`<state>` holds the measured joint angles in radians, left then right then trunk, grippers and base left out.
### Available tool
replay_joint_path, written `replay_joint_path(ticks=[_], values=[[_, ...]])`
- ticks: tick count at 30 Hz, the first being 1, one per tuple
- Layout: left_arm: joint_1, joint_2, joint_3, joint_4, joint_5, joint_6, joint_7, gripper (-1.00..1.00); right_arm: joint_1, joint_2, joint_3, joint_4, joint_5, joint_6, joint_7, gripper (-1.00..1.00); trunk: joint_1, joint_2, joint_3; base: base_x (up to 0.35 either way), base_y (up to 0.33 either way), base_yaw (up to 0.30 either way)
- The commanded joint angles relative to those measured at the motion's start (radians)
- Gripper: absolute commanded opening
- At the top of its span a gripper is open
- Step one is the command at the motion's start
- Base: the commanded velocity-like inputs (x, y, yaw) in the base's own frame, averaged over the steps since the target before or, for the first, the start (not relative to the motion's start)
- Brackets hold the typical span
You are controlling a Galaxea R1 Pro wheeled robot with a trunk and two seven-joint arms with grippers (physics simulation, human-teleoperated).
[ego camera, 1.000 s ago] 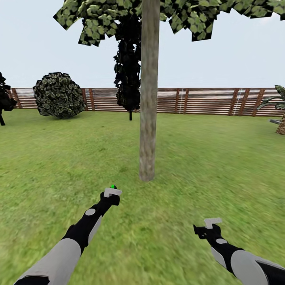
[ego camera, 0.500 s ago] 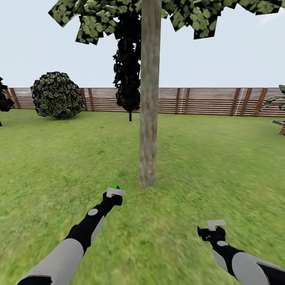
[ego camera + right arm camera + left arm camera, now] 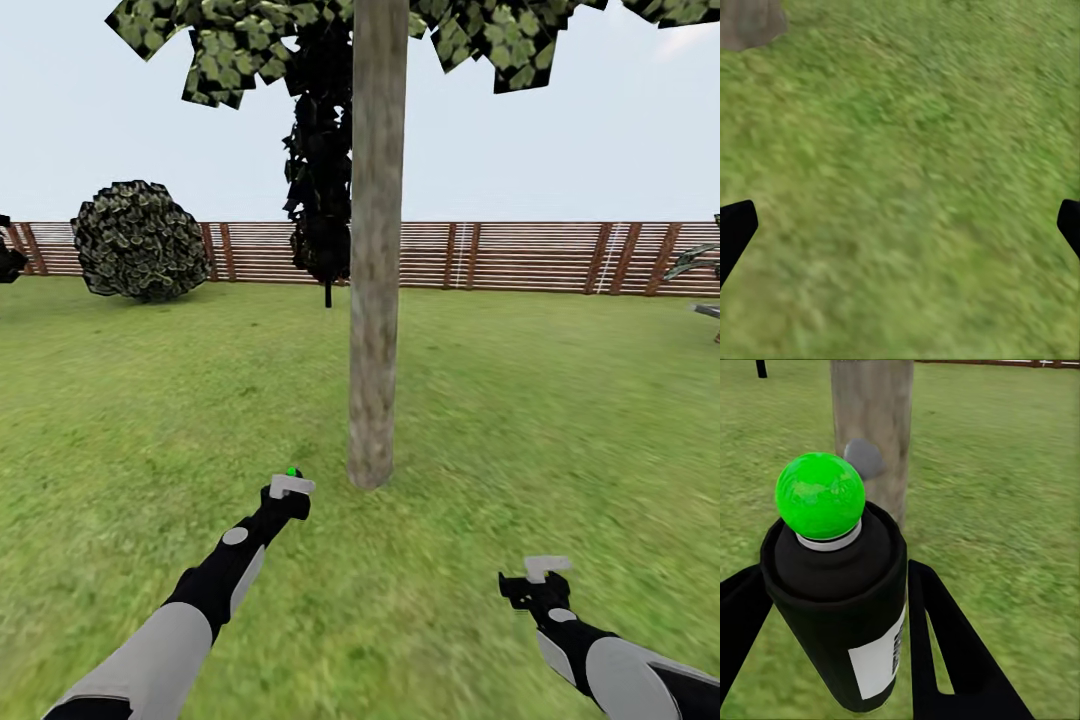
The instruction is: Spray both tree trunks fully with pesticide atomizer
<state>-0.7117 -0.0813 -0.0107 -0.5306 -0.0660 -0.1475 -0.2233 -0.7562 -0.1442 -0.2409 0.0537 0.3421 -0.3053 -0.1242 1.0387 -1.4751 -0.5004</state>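
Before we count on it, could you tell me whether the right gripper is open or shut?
Open: the right gripper shows its two dark fingertips far apart, with bare grass between them.

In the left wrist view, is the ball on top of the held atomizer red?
No. The ball on top of the pesticide atomizer, which sits between the left gripper fingers, is bright green, with the tree trunk just behind it.

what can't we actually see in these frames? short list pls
- Tree trunk: top cut off by the head view's upper edge; the left wrist view shows a short stretch.
- Atomizer: nozzle side faces away in the left wrist view; tiny in the head view.
- Any spray on the bark: cannot tell; a grey blob sits before the trunk.
- Right gripper: fingertips only, at the right wrist view's edges.
- Second tree: unidentifiable.
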Motion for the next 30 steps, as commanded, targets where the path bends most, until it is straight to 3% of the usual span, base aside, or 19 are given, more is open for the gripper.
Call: replay_joint_path(ticks=[1, 8, 13, 19, 23, 25, 30], values=[[0.0, 0.0, 0.0, 0.0, 0.0, 0.0, 0.001, -1.0, 0.0, 0.0, 0.0, 0.0, 0.0, 0.0, 0.0, 1.0, 0.0, 0.0, 0.0, 0.344, -0.071, 0.0], [0.0, 0.0, 0.0, 0.0, 0.0, 0.0, 0.001, -1.0, 0.0, 0.0, 0.0, 0.0, 0.0, 0.0, 0.0, 1.0, 0.0, 0.0, 0.0, 0.344, -0.072, 0.0], [0.0, -0.025, -0.004, 0.002, -0.002, -0.001, -0.005, -1.0, 0.0, 0.0, 0.0, 0.0, 0.0, 0.0, 0.0, 1.0, 0.0, 0.0, 0.0, 0.34, -0.075, 0.0], [0.0, -0.045, -0.037, 0.015, -0.005, -0.003, -0.112, -1.0, 0.0, 0.0, 0.0, 0.0, 0.0, 0.0, 0.0, 1.0, 0.0, 0.0, 0.0, 0.163, -0.039, 0.0], [0.0, -0.043, -0.04, 0.084, -0.006, -0.098, -0.162, -1.0, 0.0, 0.0, 0.0, 0.0, 0.0, 0.0, 0.0, 1.0, 0.0, 0.0, 0.0, 0.025, -0.006, 0.0], [0.0, -0.043, -0.041, 0.134, -0.006, -0.196, -0.173, -1.0, 0.001, 0.0, 0.0, 0.0, 0.0, 0.0, 0.0, 1.0, 0.0, 0.0, 0.0, 0.008, -0.002, 0.0], [0.0, -0.043, -0.042, 0.165, -0.006, -0.252, -0.179, -1.0, 0.001, 0.0, 0.0, 0.0, 0.0, 0.0, 0.0, 1.0, 0.0, 0.0, 0.0, 0.003, -0.001, 0.0]])
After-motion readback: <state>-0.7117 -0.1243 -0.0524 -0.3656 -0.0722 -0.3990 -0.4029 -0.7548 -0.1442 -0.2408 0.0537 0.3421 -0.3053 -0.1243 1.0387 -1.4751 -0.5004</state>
